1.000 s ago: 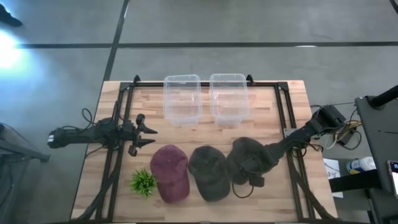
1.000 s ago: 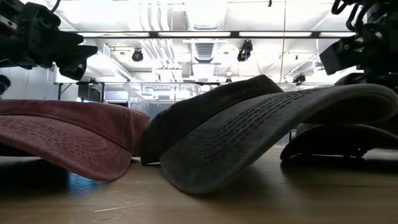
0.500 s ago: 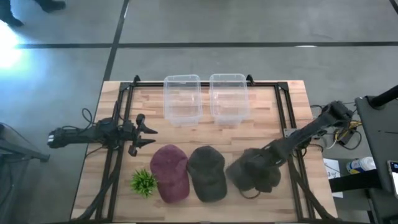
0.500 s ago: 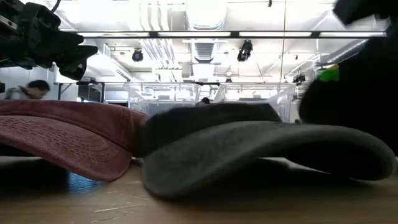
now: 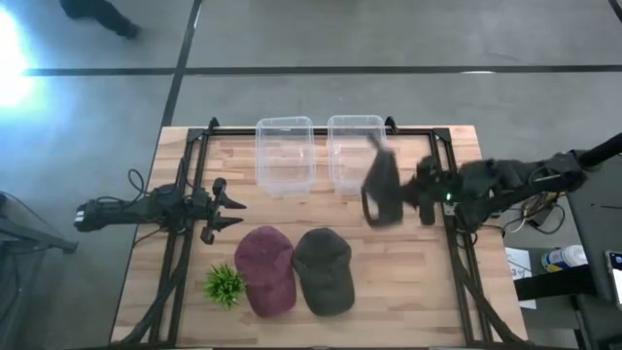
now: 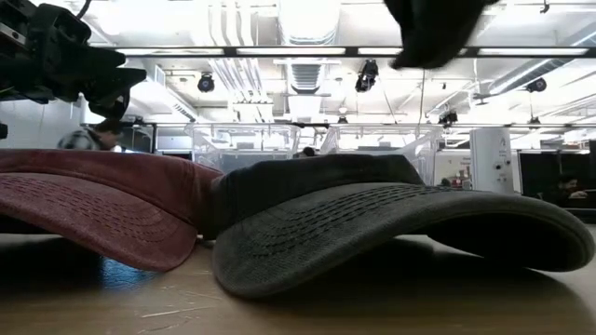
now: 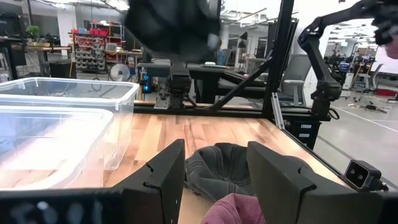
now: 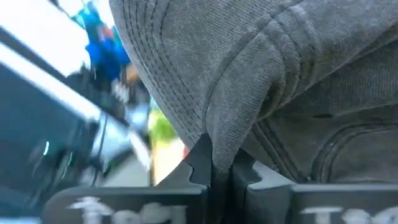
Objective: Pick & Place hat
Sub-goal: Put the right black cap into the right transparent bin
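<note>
Dark grey hat [image 5: 380, 186] hangs in the air, pinched in the right end effector [image 5: 406, 193], just beside the right-hand clear bin [image 5: 357, 153]. Fabric is clamped between closed fingers [image 8: 200, 163]. Maroon cap [image 5: 266, 269] and another dark cap [image 5: 324, 269] lie on the wooden counter [image 5: 408, 282]. Left end effector [image 5: 228, 209] hovers spread, empty, at the counter's left.

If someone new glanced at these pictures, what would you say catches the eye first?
First, the dark hat hanging in the air from the right gripper, which is shut on it just beside the right clear bin. Next, the maroon hat and grey hat lying side by side at the table's front, with a small green plant beside the maroon one. The left gripper waits open at the left.
</note>
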Motion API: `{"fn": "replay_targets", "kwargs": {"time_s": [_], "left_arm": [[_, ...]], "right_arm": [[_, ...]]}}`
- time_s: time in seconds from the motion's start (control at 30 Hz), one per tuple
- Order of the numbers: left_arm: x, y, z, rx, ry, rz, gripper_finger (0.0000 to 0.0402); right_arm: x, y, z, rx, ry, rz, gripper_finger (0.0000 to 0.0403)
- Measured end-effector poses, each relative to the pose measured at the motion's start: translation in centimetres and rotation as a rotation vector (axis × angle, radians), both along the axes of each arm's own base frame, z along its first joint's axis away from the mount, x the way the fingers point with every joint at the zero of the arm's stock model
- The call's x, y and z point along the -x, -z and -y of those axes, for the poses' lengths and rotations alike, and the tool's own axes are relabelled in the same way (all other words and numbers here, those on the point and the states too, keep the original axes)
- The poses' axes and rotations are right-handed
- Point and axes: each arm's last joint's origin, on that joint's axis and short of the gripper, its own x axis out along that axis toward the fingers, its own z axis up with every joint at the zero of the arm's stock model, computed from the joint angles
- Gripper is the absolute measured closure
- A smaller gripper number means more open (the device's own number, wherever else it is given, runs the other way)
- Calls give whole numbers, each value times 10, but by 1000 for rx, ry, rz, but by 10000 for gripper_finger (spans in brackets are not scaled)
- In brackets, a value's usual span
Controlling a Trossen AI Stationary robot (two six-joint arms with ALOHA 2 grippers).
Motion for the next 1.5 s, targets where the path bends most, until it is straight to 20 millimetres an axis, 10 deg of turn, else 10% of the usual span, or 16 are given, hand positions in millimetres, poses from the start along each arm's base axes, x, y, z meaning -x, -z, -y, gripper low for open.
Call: {"fn": "replay_targets", "kwargs": {"time_s": [0.33,0.6,1.13,1.5], "left_arm": [[0,0,0,0,0,0,234],[0,0,0,0,1,0,234],[0,0,0,0,0,-1,234],[0,0,0,0,1,-1,234]], "right_arm": [[-27,10,89,128,71,69,394],[-34,64,169,-99,2,-27,394],[-50,162,203,-402,-19,-23,393],[-44,141,200,-390,71,-224,280]]}}
